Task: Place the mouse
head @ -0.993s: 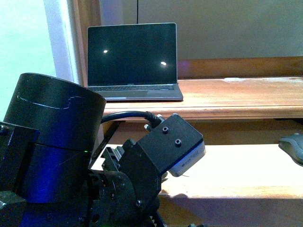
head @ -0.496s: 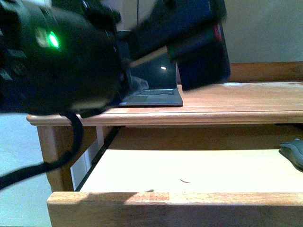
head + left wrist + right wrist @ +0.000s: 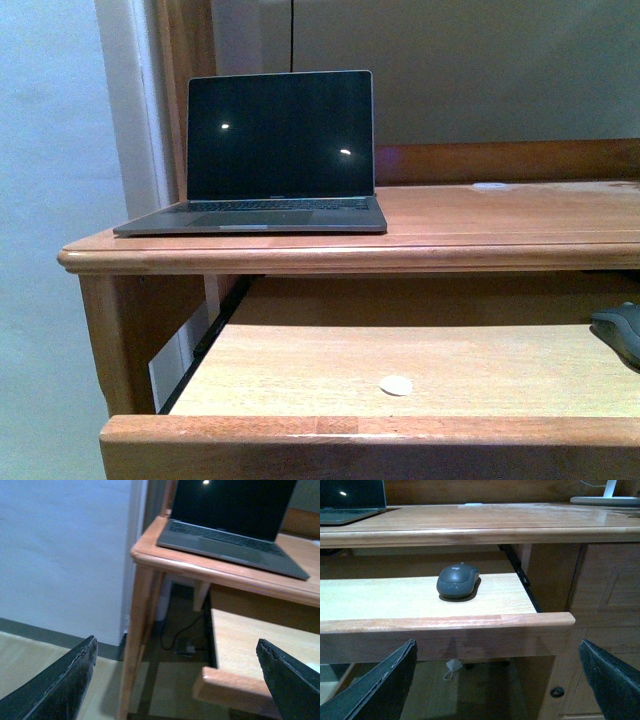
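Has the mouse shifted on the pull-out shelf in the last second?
No. In the front view the mouse sits at the right end of the shelf, just under the desk edge, as before; only the camera's framing shifted slightly.

Far left on desk top (image 3: 480, 215): laptop (image 3: 275, 150). Below and nearer: pull-out tray (image 3: 290, 375). On tray: mouse (image 3: 622, 330) at right end, disc (image 3: 396, 385) by near rail, well left of mouse.

I see laptop (image 3: 235, 535) lid up, screen dark, near desk (image 3: 210, 572) corner. Pull-out shelf (image 3: 250, 640) extended below desktop. Cable (image 3: 182, 630) on floor underneath. Left gripper (image 3: 176, 641) fingers spread wide, nothing between.
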Available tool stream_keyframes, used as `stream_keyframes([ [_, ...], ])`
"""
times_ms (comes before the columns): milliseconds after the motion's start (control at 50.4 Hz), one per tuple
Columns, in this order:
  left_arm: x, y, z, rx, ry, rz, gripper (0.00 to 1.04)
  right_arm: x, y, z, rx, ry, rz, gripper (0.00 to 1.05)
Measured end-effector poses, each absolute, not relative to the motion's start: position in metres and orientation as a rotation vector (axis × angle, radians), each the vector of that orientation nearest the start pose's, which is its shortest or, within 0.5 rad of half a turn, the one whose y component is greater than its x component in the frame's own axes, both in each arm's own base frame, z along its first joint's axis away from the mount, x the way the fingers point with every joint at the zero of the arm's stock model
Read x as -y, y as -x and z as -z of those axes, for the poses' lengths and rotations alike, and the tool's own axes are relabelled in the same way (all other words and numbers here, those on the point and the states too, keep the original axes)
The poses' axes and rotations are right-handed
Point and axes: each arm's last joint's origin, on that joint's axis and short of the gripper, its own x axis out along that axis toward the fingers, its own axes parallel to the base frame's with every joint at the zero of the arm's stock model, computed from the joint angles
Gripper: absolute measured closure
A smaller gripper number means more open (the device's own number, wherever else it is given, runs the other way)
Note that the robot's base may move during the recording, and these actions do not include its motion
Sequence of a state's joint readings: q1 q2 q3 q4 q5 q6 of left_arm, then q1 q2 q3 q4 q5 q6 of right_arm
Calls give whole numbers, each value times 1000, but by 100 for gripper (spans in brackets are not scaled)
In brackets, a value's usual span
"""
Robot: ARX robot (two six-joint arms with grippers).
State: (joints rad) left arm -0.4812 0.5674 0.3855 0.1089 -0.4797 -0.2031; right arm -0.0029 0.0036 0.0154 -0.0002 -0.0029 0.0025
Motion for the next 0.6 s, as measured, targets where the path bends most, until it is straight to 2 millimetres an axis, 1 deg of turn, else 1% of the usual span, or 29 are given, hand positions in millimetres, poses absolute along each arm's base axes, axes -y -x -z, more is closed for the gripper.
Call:
stream_keyframes([
  [40,48,-121,-245,-43,130,-7,14,0,-97,-168,11,-3,0,7],
  [99,38,-104,-226,-35,61,19,28,0,-97,-168,11,-3,0,7],
  [139,33,-100,-218,-17,46,24,36,0,-97,-168,11,-2,0,7],
  [258,22,-98,-206,2,23,19,63,0,-97,-168,11,-2,0,7],
  [377,16,-98,-197,2,17,13,86,0,-97,-168,11,-3,0,7],
  [397,16,-98,-197,2,16,13,88,0,-97,-167,-7,-7,11,7],
  [457,13,-98,-194,3,15,9,100,-2,-101,-167,-118,-27,76,7],
  [477,12,-98,-193,5,16,6,102,-3,-103,-168,-132,-28,78,7],
  [536,8,-98,-190,5,11,45,102,-9,-114,-172,-157,-30,54,7],
  [596,1,-98,-186,2,10,1,102,-13,-125,-183,-144,-36,31,7],
])
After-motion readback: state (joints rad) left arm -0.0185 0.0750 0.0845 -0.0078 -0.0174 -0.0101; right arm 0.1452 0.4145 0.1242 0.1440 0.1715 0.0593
